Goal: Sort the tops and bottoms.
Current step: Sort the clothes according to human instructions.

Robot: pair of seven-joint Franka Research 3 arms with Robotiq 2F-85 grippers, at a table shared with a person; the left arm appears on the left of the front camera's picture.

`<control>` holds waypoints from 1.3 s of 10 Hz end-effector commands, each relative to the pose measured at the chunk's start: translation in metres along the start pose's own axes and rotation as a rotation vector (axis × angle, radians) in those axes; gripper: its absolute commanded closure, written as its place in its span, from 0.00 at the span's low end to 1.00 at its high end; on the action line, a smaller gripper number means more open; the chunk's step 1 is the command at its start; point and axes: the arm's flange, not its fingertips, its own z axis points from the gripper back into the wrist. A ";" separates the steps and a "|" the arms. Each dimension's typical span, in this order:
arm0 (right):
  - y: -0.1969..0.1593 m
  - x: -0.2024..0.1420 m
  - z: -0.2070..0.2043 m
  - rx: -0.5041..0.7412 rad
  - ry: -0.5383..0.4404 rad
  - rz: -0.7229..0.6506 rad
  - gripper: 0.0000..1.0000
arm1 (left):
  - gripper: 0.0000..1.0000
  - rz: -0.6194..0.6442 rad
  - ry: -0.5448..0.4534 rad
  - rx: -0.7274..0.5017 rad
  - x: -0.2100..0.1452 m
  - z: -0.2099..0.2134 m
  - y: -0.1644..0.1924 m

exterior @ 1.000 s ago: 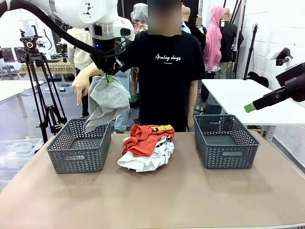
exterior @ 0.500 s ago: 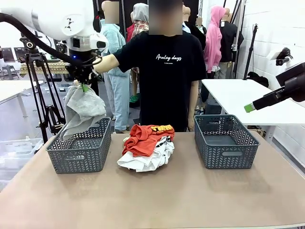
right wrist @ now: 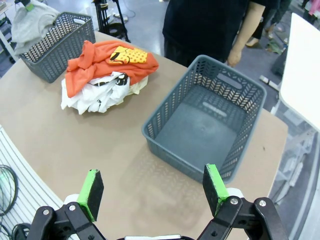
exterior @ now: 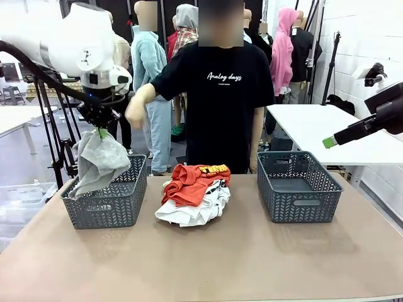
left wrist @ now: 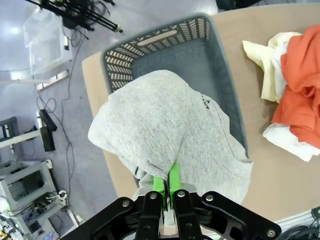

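Left hand (left wrist: 166, 173) pinches grey garment (left wrist: 165, 120) (print unreadable); right hand (right wrist: 151, 170) wide; person's shirt (exterior: 217, 104) reads "Analog days".

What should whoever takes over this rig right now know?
Left gripper: shut on grey garment, which hangs over the left basket, not released.
Right gripper: open, holding nothing, raised right of the table.
Red-orange T-shirt lies on white T-shirt, piled between the baskets. Right basket has nothing in it.
Done: one garment lifted.
Left: release the grey garment, then sort the pile.
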 end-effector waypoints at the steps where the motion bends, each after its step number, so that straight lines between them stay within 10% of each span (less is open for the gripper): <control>1: -0.001 -0.001 -0.001 0.015 0.000 0.000 0.00 | 1.00 0.027 0.005 -0.042 0.002 -0.021 0.002; 9: -0.001 -0.001 -0.001 0.015 0.000 0.000 0.00 | 1.00 0.082 0.081 -0.092 -0.007 -0.106 0.003; 13: -0.001 -0.001 -0.001 0.015 0.000 0.000 0.00 | 0.32 0.122 0.058 -0.092 -0.007 -0.107 0.008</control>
